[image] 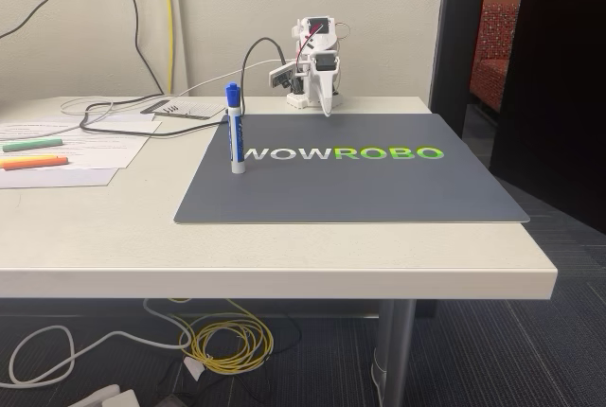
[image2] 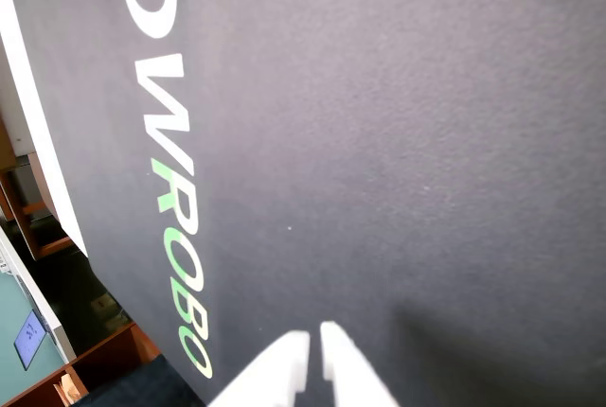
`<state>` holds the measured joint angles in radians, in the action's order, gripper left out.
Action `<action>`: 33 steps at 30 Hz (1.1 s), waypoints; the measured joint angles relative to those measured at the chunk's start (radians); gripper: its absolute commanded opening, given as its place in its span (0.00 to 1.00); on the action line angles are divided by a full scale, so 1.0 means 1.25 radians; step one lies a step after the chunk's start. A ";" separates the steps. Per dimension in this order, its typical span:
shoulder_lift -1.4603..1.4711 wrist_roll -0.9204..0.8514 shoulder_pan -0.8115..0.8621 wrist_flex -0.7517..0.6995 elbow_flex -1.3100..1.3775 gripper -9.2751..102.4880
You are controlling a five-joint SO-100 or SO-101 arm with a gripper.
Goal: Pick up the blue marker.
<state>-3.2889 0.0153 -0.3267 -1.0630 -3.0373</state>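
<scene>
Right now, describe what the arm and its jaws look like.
The arm is small, built of white plastic, with black motor blocks showing between the white parts. A thin red wire runs near its top, and a pale cable loops off its left side in the fixed view. The gripper ends in two smooth white jaws that taper to narrow tips. No markings are readable.

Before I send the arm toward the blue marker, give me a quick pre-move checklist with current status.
1. Blue marker standing upright on the mat: ok.
2. Gripper holding nothing: ok.
3. Fingers opened for the grasp: not ok, tips nearly together.
4. Mat between gripper and marker free of obstacles: ok.
5. Green highlighter and orange highlighter lying apart from marker, on the papers: ok.
</scene>
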 measured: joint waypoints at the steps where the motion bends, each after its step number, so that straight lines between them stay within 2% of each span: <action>1: 0.000 0.000 0.000 0.000 0.000 0.08; 11: 0.000 -0.028 0.010 0.007 0.000 0.08; 14: 0.000 -0.037 0.058 0.015 0.010 0.08; 25: 0.001 -0.177 0.178 0.210 0.059 0.08; 30: 0.098 -0.280 0.210 0.303 0.136 0.08; 33: 0.323 -0.374 0.216 0.282 0.333 0.08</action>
<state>-2.8854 -0.4525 -0.0568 -0.7102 -2.6216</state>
